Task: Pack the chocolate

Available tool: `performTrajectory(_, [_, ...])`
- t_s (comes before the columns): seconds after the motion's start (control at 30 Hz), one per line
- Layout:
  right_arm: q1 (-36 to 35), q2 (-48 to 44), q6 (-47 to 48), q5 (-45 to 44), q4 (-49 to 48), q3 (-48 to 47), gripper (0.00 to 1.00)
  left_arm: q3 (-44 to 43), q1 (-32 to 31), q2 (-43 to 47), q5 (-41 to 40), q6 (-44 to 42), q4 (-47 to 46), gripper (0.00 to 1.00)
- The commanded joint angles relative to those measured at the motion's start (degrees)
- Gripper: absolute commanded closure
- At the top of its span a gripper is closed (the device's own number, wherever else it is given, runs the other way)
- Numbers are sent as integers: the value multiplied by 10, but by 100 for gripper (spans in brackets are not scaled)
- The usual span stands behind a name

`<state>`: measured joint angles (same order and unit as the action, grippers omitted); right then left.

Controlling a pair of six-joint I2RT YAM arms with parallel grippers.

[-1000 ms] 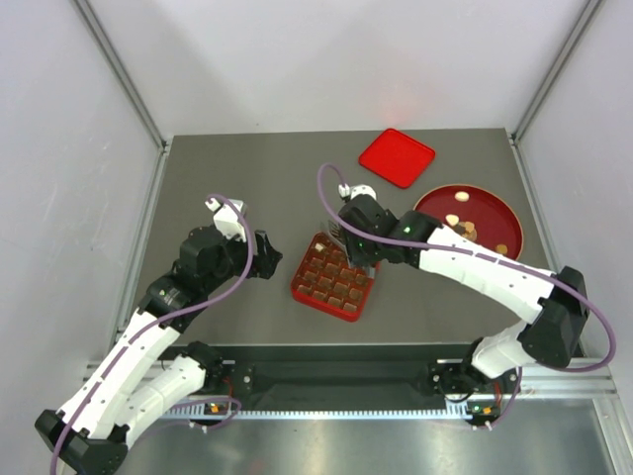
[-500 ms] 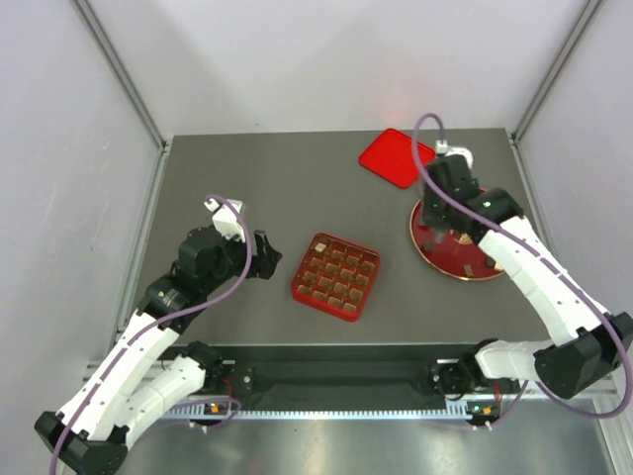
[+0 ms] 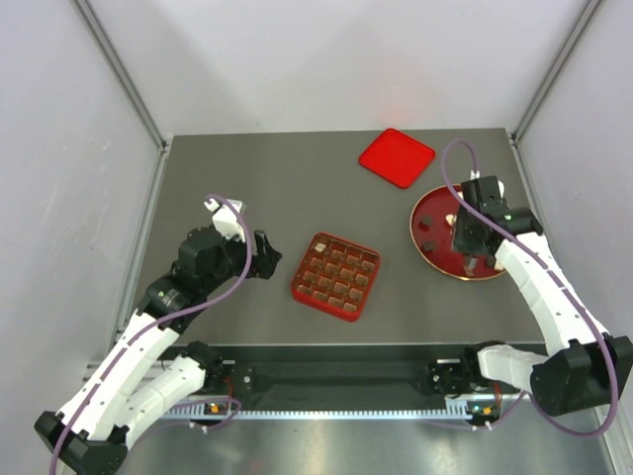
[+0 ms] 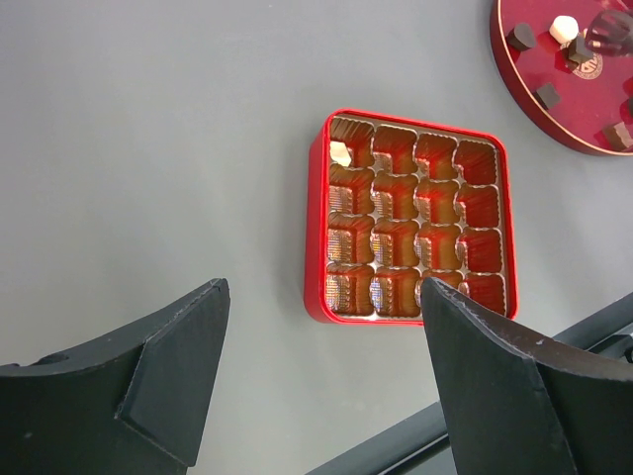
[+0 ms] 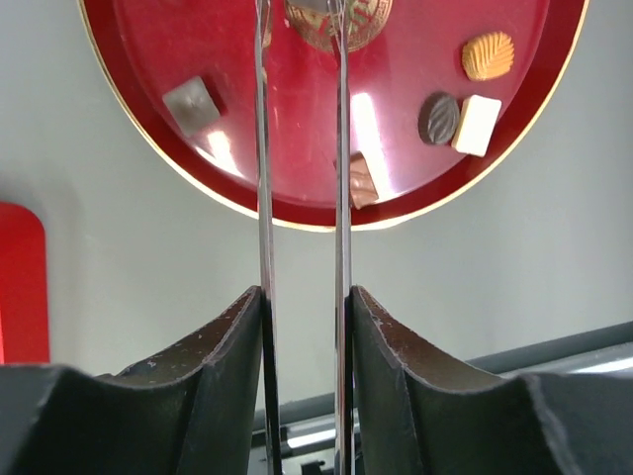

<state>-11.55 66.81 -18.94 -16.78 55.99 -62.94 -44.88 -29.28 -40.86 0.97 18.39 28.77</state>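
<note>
Grey table [image 3: 247, 178] carries a tray [image 4: 316, 228] with one cream chocolate [image 4: 340, 152] in a corner cell; the other pieces lie loose on the plate [image 3: 415, 230]. Over the plate's middle the right gripper [image 5: 304, 297] clamps thin tweezers [image 5: 341, 148], their blades apart with nothing seen between. It should probably lower squarely over one piece, perhaps the brown piece [image 5: 362, 180] by the blade, and squeeze gently. Beside the tray the left gripper [image 3: 263, 254] hangs spread. Half a second ago the right gripper was at the plate's edge nearer the lid [image 3: 396, 156]; the left arm is unmoved.
</note>
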Motion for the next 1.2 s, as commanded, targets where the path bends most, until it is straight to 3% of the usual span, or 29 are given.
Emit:
performTrajectory(0.0, [14, -23, 12, 9, -11, 14, 61, -4, -2, 3, -2, -5, -9, 17])
performTrajectory(0.83, [43, 15, 18, 42, -101, 79, 59, -3, -2, -5, -4, -3, -6, 17])
performTrajectory(1.17, [44, -7, 30, 40, -62, 48, 74, -2, -2, -1, -4, -2, -7, 17])
